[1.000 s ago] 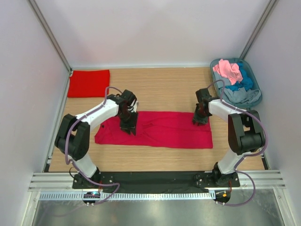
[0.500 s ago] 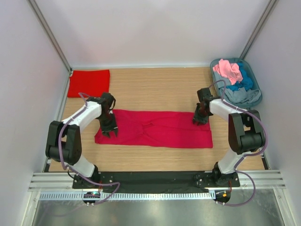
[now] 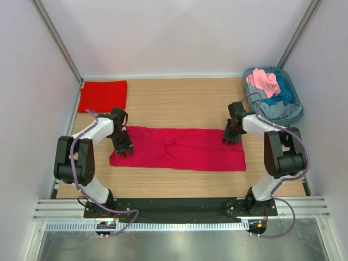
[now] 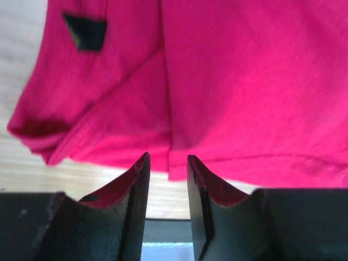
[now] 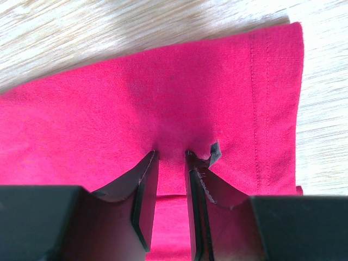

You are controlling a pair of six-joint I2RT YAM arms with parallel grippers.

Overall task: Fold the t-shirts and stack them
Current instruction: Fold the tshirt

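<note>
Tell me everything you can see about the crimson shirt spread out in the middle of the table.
The crimson t-shirt is soft knit cloth, folded into a long flat band lying across the wooden table, slightly creased mid-length, with a stitched hem at its right end. The right gripper is open just above the cloth near that hem; the left gripper sits open at its left end.

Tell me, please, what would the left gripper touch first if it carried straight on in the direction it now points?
Most likely the crimson t-shirt, at its left end: the left gripper points at that hem, fingers apart. Depth is unclear, and bare table lies just beside.
</note>
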